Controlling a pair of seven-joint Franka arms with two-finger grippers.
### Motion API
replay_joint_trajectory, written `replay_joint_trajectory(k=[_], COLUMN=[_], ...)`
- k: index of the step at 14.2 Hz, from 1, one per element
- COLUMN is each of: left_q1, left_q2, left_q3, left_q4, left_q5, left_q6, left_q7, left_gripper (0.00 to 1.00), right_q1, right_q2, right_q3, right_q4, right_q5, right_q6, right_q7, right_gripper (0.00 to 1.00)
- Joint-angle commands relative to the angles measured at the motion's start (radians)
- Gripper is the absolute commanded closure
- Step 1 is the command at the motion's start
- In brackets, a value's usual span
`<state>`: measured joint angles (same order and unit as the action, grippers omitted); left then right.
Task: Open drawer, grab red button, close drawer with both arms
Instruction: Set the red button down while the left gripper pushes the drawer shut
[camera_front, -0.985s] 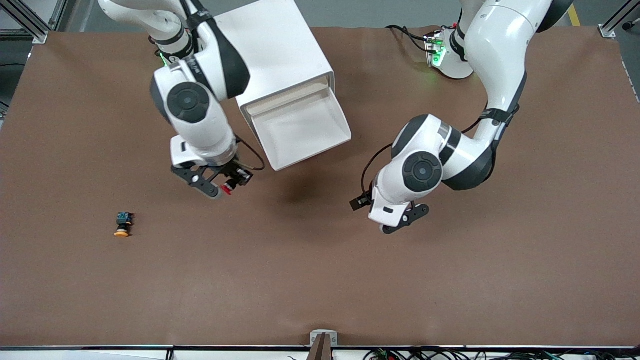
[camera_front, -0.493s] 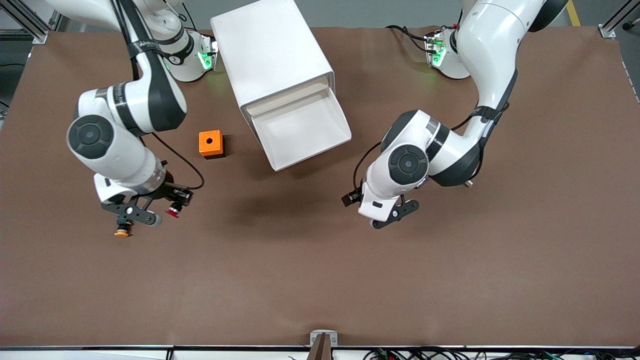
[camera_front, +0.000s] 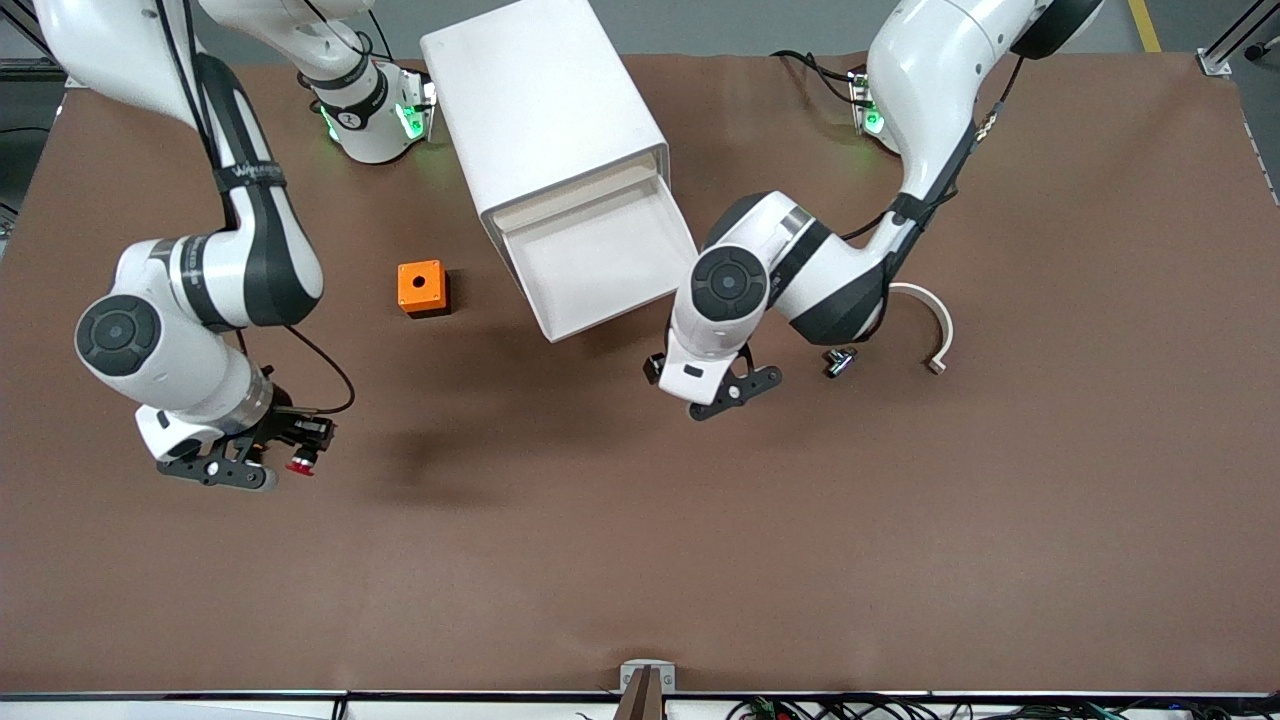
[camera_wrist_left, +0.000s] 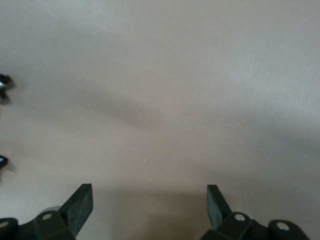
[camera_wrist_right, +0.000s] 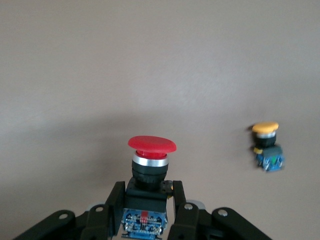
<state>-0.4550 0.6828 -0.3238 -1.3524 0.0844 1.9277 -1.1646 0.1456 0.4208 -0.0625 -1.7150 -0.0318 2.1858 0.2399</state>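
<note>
Front view has the right claw (camera_front: 262, 462) up over the worktop (camera_front: 640, 560) at the right arm's end, clamped on the red button (camera_front: 298, 466). Right wrist view confirms it: fingers (camera_wrist_right: 114, 205) pinch the black-and-blue body, red cap sticking out, with an orange-capped button (camera_wrist_right: 267, 146) lying on the worktop near it. Left claw (camera_front: 728, 392) hangs spread wide with nothing in it, just by the drawer (camera_front: 600, 262), which is pulled out of the white cabinet (camera_front: 545, 110). An orange box (camera_front: 421, 287) sits beside the cabinet.
</note>
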Motion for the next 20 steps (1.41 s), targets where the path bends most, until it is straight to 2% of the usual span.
replay_joint_trajectory(k=[1,8,11,19,20], left_q1=[-0.031,-0.108,-0.134,-0.194,-0.195], left_q2=[-0.020,-0.014,-0.016,-0.017,-0.020], left_q3=[0.000,-0.003,-0.008,-0.011,-0.017], left_q4=[-0.037,-0.065,-0.082,-0.105,-0.119], left_q5=[0.021,0.012,0.009,-0.093,-0.110], left_q6=[0.019,0.020,0.031,0.051,0.068], left_q7=[-0.020,-0.052,-0.056,-0.089,-0.090], left_gripper=[0.00,0.00,0.00,0.00,0.00], right_q1=[-0.061,-0.107,-0.135,-0.155,-0.155], right_q2=[0.044,0.121,0.122,0.138,0.139], right_q3=[0.018,0.018,0.018,0.020,0.021], right_q4=[0.000,-0.058,-0.142,-0.204,-0.205], right_q5=[0.010,0.009,0.009,0.010,0.010], right_q6=[0.060,0.166,0.287,0.359,0.358], right_q7=[-0.115,-0.160,-0.192,-0.194,-0.189], right_gripper=[1.00,1.00,1.00,1.00,0.88])
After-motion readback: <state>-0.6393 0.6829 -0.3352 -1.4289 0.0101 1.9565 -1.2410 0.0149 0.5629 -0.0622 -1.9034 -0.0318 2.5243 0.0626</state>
